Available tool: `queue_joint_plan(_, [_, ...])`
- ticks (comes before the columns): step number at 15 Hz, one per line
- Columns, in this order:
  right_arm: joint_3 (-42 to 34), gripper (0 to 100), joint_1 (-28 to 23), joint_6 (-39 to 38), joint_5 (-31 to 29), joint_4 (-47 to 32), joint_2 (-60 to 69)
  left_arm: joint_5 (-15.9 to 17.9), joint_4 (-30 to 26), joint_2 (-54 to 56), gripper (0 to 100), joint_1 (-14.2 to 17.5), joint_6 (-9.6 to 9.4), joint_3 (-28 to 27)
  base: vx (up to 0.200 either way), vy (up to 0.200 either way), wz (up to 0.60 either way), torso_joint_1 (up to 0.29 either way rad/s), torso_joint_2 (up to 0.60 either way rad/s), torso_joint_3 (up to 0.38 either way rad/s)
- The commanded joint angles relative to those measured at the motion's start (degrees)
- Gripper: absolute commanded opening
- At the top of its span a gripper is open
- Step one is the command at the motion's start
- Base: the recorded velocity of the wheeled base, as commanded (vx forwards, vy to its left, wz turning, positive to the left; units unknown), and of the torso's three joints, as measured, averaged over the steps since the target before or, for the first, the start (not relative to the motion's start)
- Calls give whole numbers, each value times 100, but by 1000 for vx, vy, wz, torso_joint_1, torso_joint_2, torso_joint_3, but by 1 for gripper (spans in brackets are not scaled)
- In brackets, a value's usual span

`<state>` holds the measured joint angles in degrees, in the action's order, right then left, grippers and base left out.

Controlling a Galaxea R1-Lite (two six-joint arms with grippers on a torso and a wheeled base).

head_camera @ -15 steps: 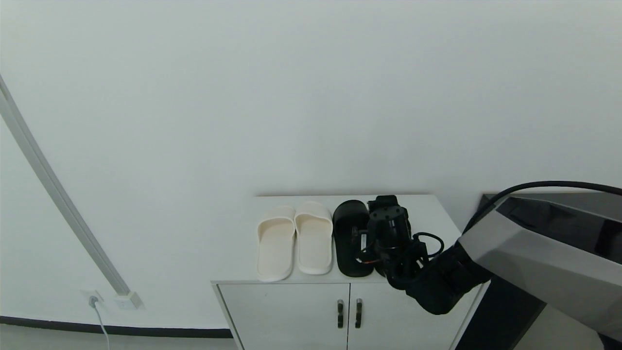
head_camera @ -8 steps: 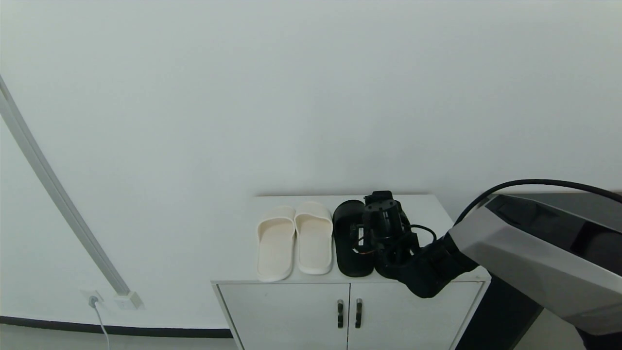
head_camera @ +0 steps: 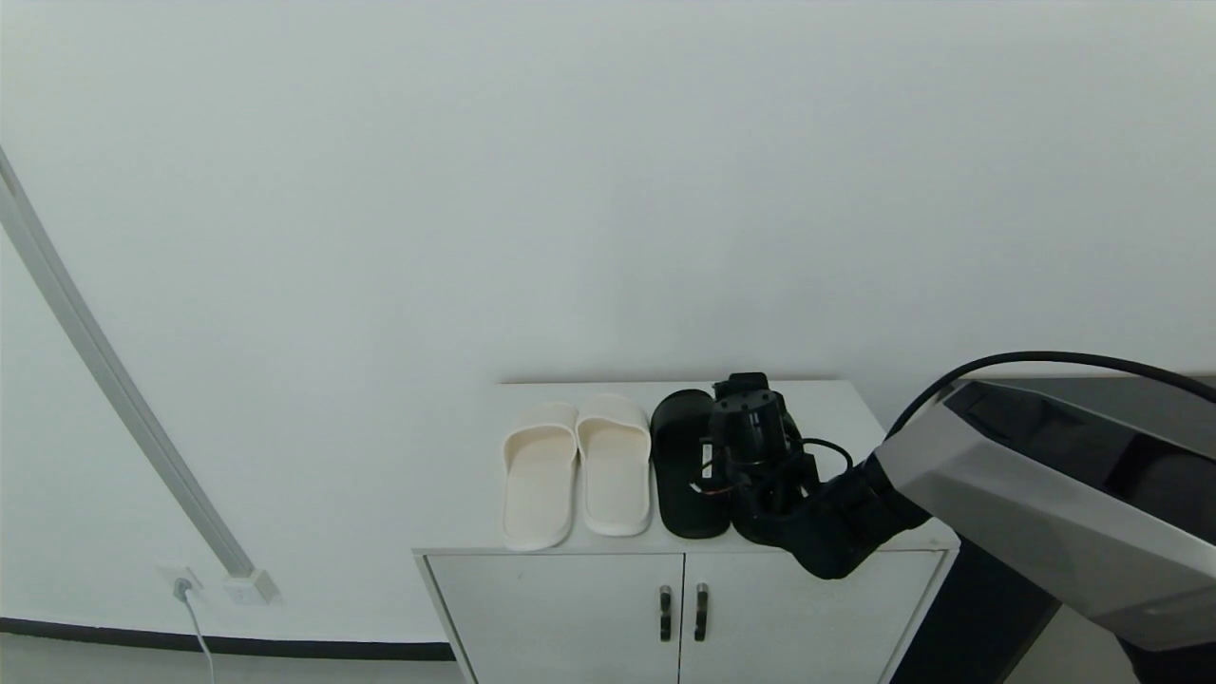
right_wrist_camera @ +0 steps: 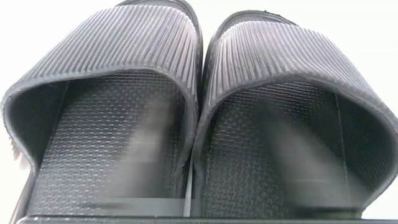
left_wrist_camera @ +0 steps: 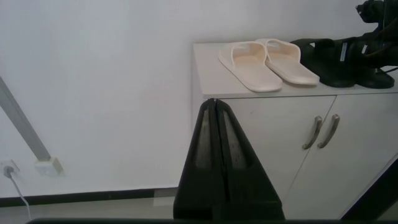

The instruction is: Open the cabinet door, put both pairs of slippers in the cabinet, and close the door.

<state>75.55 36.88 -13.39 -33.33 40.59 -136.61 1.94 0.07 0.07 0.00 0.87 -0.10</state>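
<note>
Cabinet top carries cream slippers beside black slippers.

Over the last second the right arm has pushed farther in over the cabinet. The right gripper has gone a little nearer the cabinet's back edge and a little toward its left-door side, so it hides more of the black slippers than it did. The black-sleeved joint behind it hung in front of the cabinet's right door. It has risen to the front edge of the cabinet's top and covers less of that door. The grey forearm shell has slid closer to the cabinet's right side. Almost all of this shift came in the first half of the second.
</note>
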Motion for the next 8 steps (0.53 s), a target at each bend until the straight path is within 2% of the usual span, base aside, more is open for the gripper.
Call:
queue_joint_plan(1, [-5,0,4,3,2,1,29,0,1,-7,0,0,1,1,0,0,0,0,0,0])
queue_joint_plan(8, [-330,0,13,3,-33,27,486,0,1,-7,0,0,1,1,0,0,0,0,0,0])
